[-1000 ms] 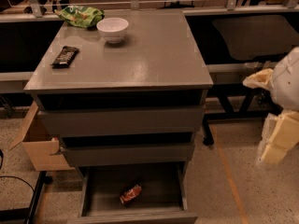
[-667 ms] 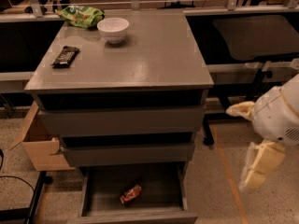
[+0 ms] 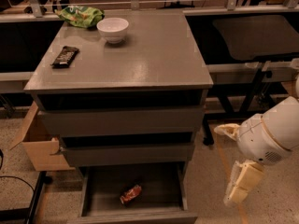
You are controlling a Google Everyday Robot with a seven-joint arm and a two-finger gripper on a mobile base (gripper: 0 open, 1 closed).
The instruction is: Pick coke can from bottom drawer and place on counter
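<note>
Lying on its side, the can [image 3: 131, 194] rests on the floor of the bottom drawer [image 3: 180, 190], near the middle and a little toward the front. Nothing else is in that tray. The drawer is pulled well out toward the near side, so the can is open from above, which is likely why it stands that way: the arm needs a clear drop into it.

The gripper [image 3: 226, 164] hangs to the right of the cabinet, low, at about the height of the middle drawer [image 3: 126, 155], and well apart from the can. Its two cream fingers are spread apart and hold nothing. Judging from this, the reach into the drawer is not yet made.

The middle drawer and the top drawer [image 3: 121, 120] each show a dark gap above the front; what they hold cannot be seen.

On the counter [image 3: 154, 55] a white bowl [image 3: 112, 29] stands near the back, a little left of centre, and it looks empty. A green bag [image 3: 80, 16] lies just beyond it and a dark bar [image 3: 65, 56] lies at the left edge. The right and near parts are bare, a fair spot for the can. A box [image 3: 39, 148] sits on the floor to the left.
</note>
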